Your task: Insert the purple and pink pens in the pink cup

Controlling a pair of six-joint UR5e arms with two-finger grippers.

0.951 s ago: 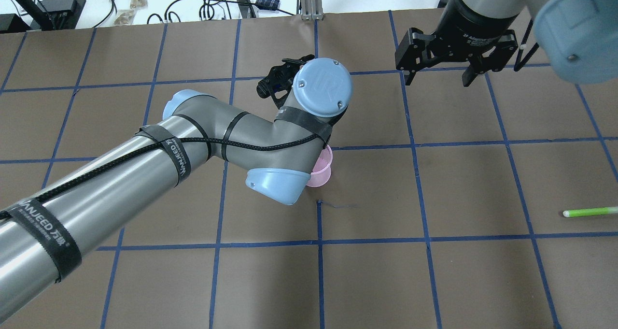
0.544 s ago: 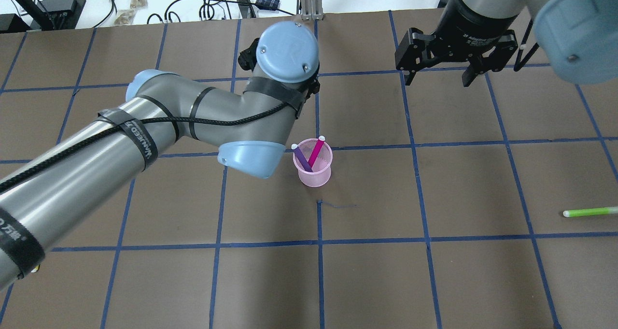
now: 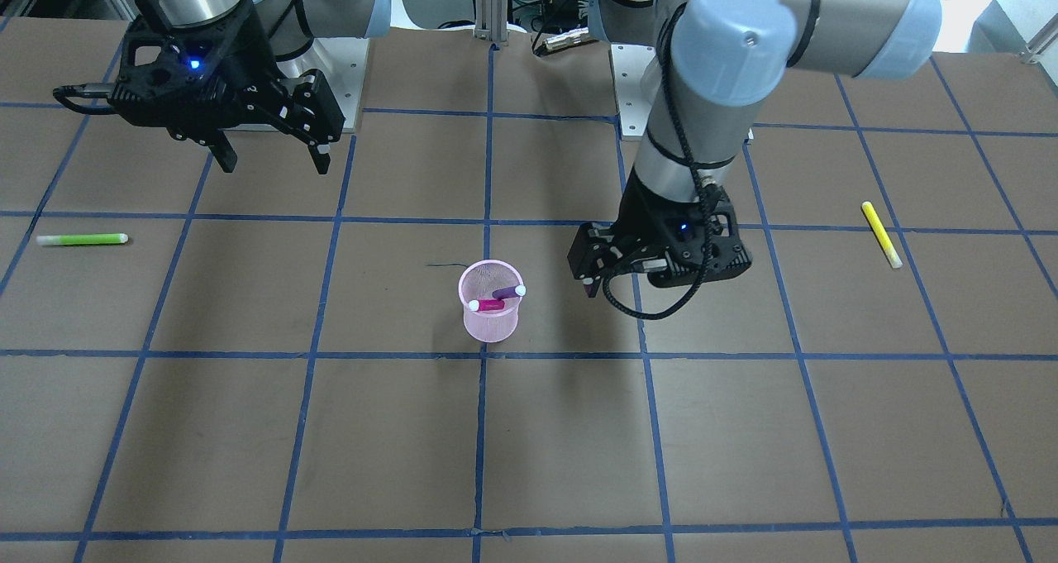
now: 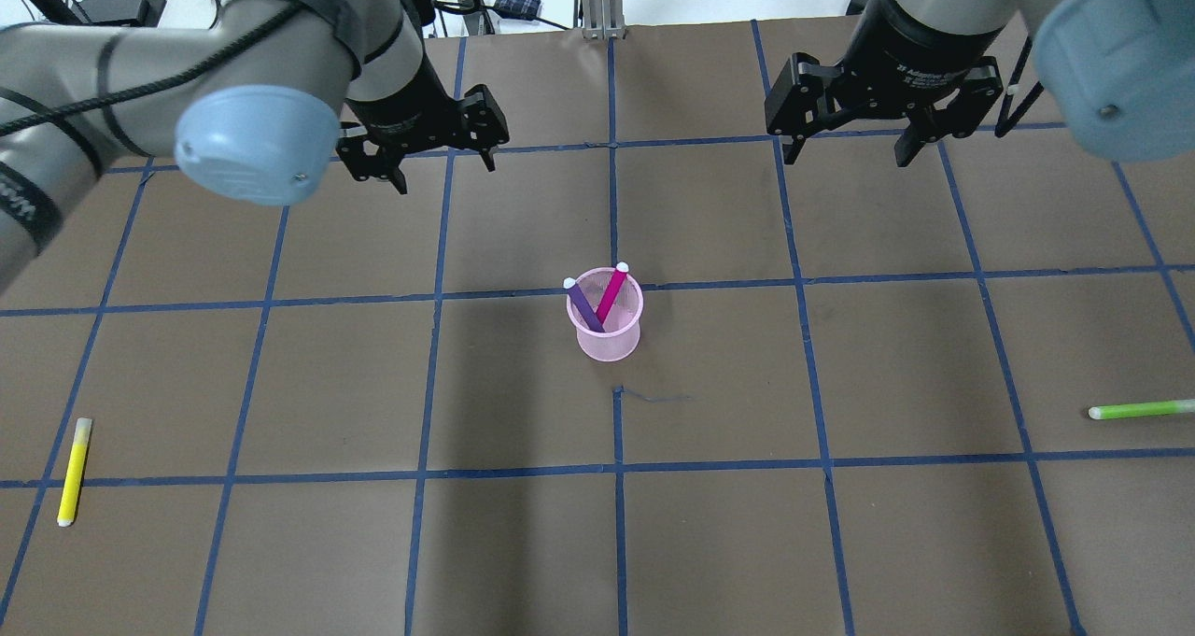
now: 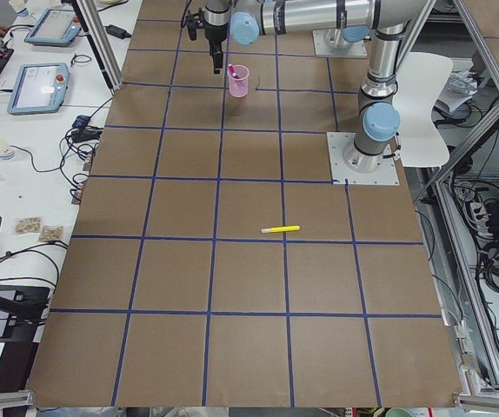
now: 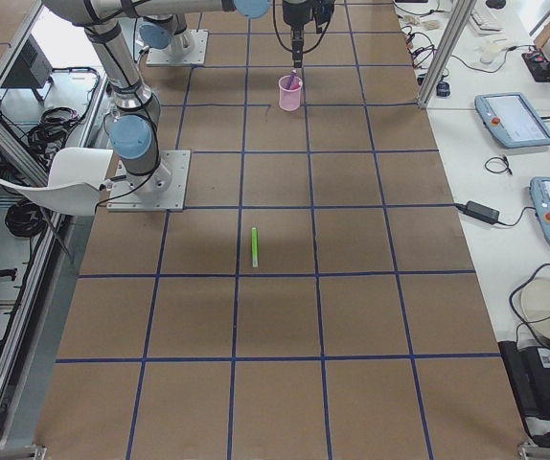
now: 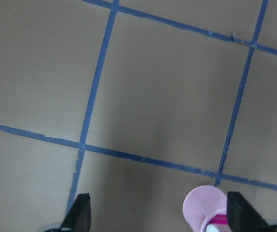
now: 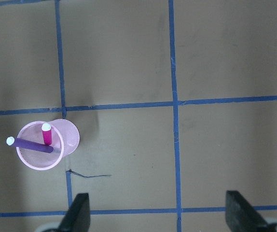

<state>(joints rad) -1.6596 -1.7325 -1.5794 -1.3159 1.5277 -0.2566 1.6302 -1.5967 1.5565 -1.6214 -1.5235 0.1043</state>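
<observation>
Withdrawn from the pink mesh cup (image 4: 605, 339) holding the white-tipped purple pen (image 4: 585, 308) and white-tipped pink pen (image 4: 611, 293), left gripper (image 4: 444, 175) hangs spread empty, right gripper (image 4: 846, 161) likewise.

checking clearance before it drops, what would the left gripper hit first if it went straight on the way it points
Probably bare table: the left gripper points down at it, open and empty. The pink cup sits off to one side of that line, though depth is unclear, so a finger might graze its rim.
</observation>
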